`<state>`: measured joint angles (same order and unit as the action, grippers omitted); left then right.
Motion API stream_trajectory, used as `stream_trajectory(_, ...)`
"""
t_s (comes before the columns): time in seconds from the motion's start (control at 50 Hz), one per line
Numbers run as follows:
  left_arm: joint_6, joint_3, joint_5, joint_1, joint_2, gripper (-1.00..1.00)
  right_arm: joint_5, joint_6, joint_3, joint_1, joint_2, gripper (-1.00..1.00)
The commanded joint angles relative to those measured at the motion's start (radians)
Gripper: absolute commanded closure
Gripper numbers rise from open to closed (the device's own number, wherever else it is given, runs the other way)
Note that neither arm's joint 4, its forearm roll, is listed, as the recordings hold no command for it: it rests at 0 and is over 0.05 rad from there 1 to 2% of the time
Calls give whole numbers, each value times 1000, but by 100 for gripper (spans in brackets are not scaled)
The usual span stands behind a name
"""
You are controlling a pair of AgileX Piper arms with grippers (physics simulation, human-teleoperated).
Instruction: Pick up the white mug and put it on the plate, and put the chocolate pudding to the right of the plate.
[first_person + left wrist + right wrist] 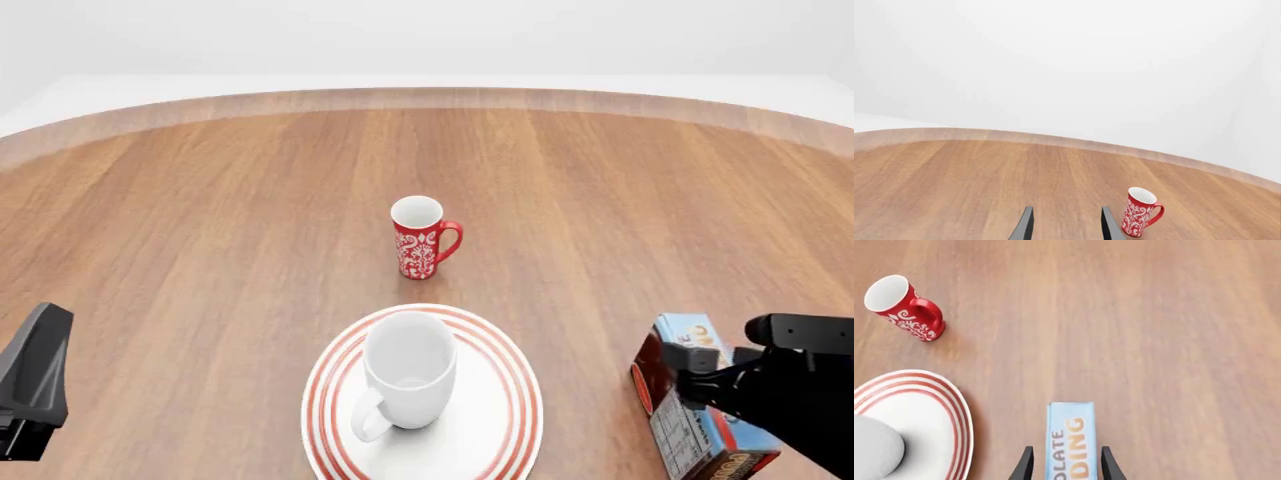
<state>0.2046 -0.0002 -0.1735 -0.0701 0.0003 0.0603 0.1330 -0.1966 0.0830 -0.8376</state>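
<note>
Right gripper (pixel 1064 465) brackets the chocolate pudding (pixel 1070 440), grip uncertain, left gripper (pixel 1064 225) spread and empty; releasing unevenly could topple it toward the plate (pixel 514 400).

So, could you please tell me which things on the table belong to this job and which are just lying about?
Part of the job:
- white mug, standing on the plate
- plate
- chocolate pudding, between the right claw fingers, right of the plate

Just lying about:
- red mug, beyond the plate
</note>
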Motion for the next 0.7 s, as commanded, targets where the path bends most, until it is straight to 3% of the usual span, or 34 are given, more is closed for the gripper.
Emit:
stream_trajectory(0.02,-1,0,-1,-2,0,-100,74,1,-43,-4,65,-100)
stream_trajectory(0.34,1,0,-1,-2,0,-100,195,-3,-150,-9,160,-100)
stream_trajectory(0.42,1,0,0,-2,0,-100,246,-44,-202,-21,227,-100)
stream_trajectory(0.7,1,0,0,-2,0,-100,342,-106,-336,-57,362,-100)
